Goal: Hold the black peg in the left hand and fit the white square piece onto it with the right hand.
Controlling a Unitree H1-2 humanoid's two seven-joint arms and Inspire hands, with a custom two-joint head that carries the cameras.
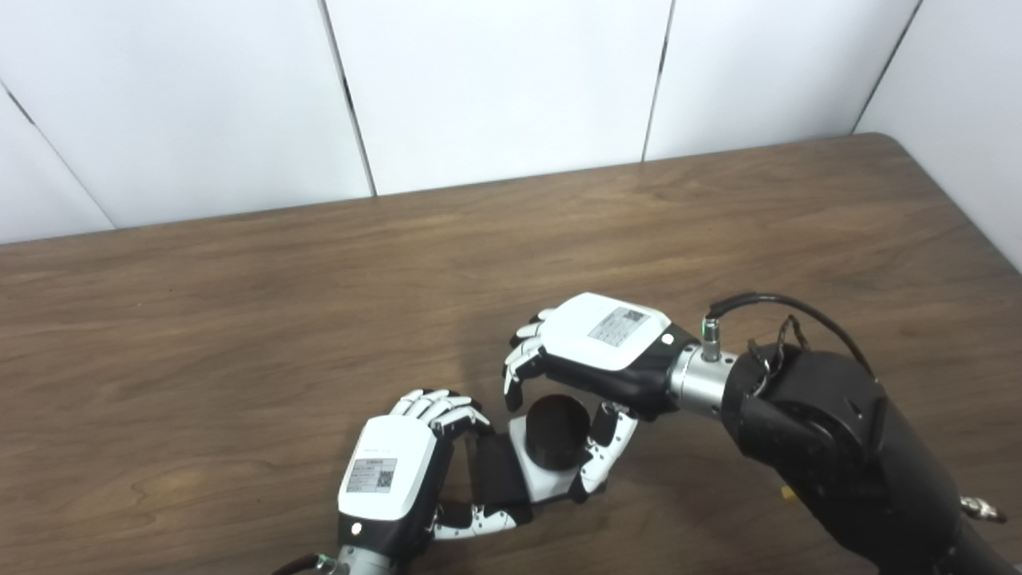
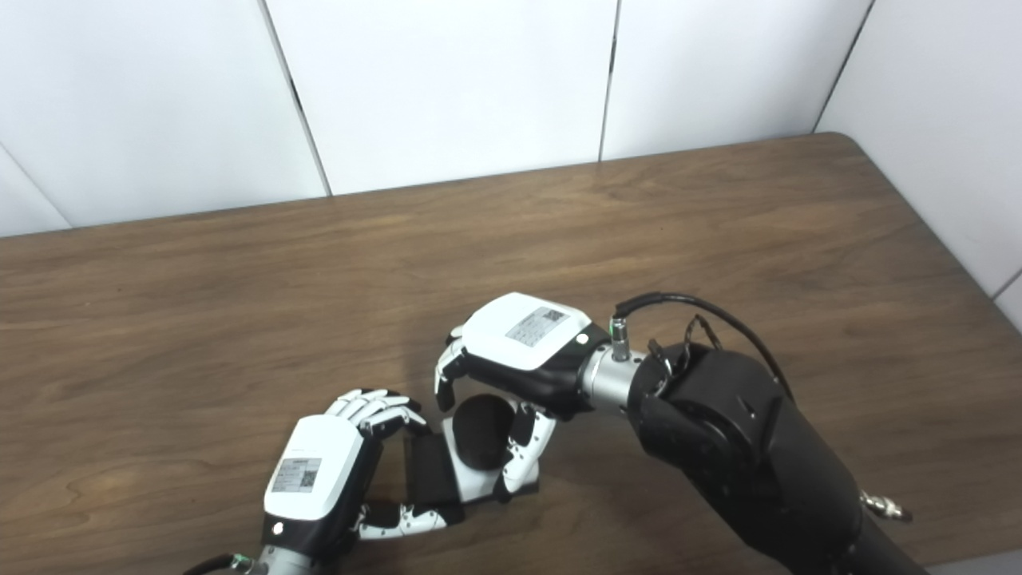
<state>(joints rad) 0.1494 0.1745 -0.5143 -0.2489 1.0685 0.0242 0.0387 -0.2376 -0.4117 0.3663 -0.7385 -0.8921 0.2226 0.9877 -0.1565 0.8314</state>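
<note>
The black peg [image 1: 556, 431] is a short round cylinder on a black flat base [image 1: 499, 471]. My left hand [image 1: 391, 475] is shut on that base, fingers over its top and thumb under it, low near the table's front edge. The white square piece [image 1: 543, 481] sits around the peg, with the peg's top poking up through it. My right hand [image 1: 607, 339] reaches in from the right, palm down over the peg. Its fingers [image 1: 519, 371] curl on the far side and its thumb presses the white piece's right edge. The same group shows in the right eye view [image 2: 481, 419].
The brown wooden table [image 1: 319, 303] runs to white wall panels at the back and to a rounded corner at the far right. My black right forearm [image 1: 830, 431] with a looped cable lies across the front right.
</note>
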